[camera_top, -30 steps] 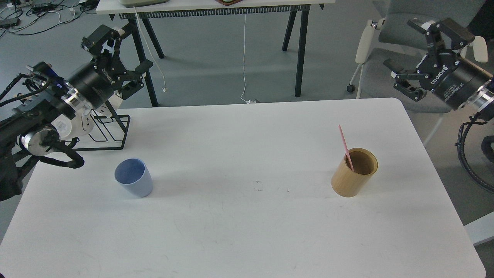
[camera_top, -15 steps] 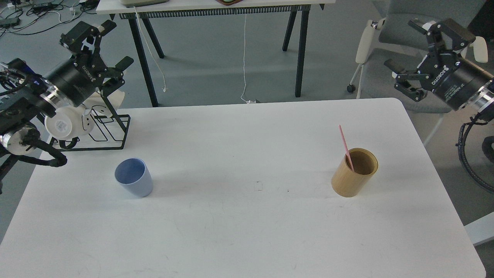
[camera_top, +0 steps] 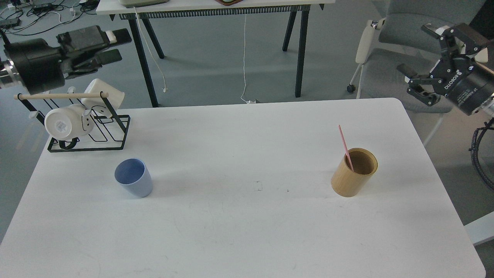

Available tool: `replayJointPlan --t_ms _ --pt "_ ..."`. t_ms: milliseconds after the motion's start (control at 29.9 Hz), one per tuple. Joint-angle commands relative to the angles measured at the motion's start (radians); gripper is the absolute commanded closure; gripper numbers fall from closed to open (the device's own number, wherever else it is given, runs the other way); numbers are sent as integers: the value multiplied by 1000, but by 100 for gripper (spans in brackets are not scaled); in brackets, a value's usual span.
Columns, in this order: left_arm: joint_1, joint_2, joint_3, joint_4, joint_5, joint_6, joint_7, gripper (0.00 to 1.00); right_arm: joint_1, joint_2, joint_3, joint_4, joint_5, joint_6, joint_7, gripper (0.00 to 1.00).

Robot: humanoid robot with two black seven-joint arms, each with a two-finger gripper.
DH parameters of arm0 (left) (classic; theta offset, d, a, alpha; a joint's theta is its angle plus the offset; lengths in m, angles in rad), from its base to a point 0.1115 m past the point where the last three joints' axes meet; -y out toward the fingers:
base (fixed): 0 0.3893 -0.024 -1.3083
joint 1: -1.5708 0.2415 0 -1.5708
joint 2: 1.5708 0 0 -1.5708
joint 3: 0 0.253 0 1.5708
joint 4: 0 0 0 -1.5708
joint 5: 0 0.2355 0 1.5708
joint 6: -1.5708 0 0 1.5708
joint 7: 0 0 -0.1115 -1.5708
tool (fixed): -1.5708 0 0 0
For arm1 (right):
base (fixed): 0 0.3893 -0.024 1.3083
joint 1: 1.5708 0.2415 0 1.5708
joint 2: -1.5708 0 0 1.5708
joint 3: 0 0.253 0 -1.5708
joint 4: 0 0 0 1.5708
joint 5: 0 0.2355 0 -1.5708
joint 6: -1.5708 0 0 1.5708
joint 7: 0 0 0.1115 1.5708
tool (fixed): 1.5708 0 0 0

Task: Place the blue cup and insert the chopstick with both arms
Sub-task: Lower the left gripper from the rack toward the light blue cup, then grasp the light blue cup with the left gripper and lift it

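The blue cup (camera_top: 133,177) stands upright on the left part of the white table (camera_top: 247,231). The pink chopstick (camera_top: 344,141) leans inside the tan wooden holder (camera_top: 354,173) on the right part. My left gripper (camera_top: 112,45) hangs in the air beyond the table's far left corner, high above the wire rack. It is turned side-on, its fingers apart and empty. My right gripper (camera_top: 420,49) is open and empty, in the air beyond the far right corner, well above and right of the holder.
A black wire rack (camera_top: 104,133) with white mugs (camera_top: 63,122) and a pale wooden rod (camera_top: 58,95) stands at the table's far left corner. A grey chair (camera_top: 386,54) and another table's black legs (camera_top: 301,46) are behind the table.
My left arm has pulled back up and to the left, off the rack, and its gripper has rolled side-on. My right gripper has shifted a little to the right. Cup, chopstick and holder have not moved.
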State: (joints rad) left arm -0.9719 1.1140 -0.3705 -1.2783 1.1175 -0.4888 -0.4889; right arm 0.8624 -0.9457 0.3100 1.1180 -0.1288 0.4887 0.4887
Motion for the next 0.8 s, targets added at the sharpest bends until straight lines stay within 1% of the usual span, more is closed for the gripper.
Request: replayJointPlan --t_ms 0,67,134,234,301,535,769 --pt "1 44 73 -13 317 0 0 0 -6 1 -2 -1 0 0 0 3" --pt "1 43 122 -4 459 0 0 0 -6 4 -3 -3 0 0 0 3" --pt "7 36 162 10 537 0 0 1 -9 5 -3 -4 0 0 0 3" --pt "65 -5 205 68 556 0 0 1 -19 8 -3 -4 0 0 0 3" --pt "102 -37 206 92 559 0 0 1 -20 8 -3 -4 0 0 0 3" --pt "154 -147 212 212 564 0 0 1 -22 5 -2 -4 0 0 0 3" --pt "159 -190 214 280 564 0 0 2 -32 1 0 -3 0 0 0 3"
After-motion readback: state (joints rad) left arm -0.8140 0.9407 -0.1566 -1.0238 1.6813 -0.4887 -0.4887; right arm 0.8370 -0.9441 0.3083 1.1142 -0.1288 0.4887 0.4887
